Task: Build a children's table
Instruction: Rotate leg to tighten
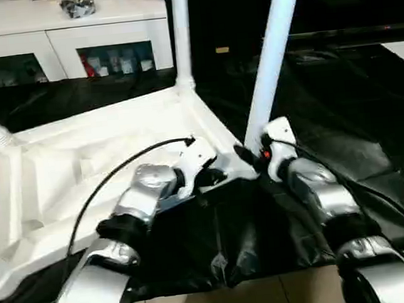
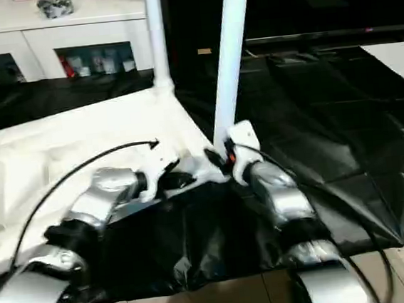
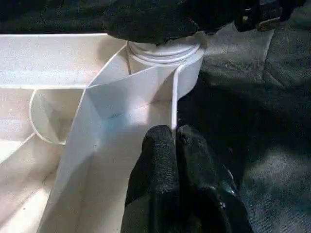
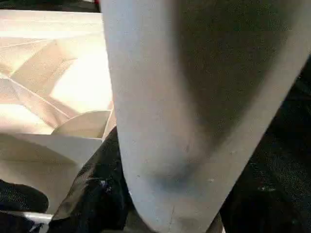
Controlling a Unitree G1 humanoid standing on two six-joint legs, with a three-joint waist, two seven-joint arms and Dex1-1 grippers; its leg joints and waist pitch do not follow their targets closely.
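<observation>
right wrist view: leg (image 4: 194, 111) hides the fingers.

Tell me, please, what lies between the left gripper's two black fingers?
The table top's thin white rim wall: the left gripper is pinched shut on it near the corner socket, as the left wrist view shows.

We see an all-white children's table (image 1: 81, 163), a black cover (image 1: 357, 122), silver forearms (image 1: 320, 190) and black fingers (image 3: 167, 160).
</observation>
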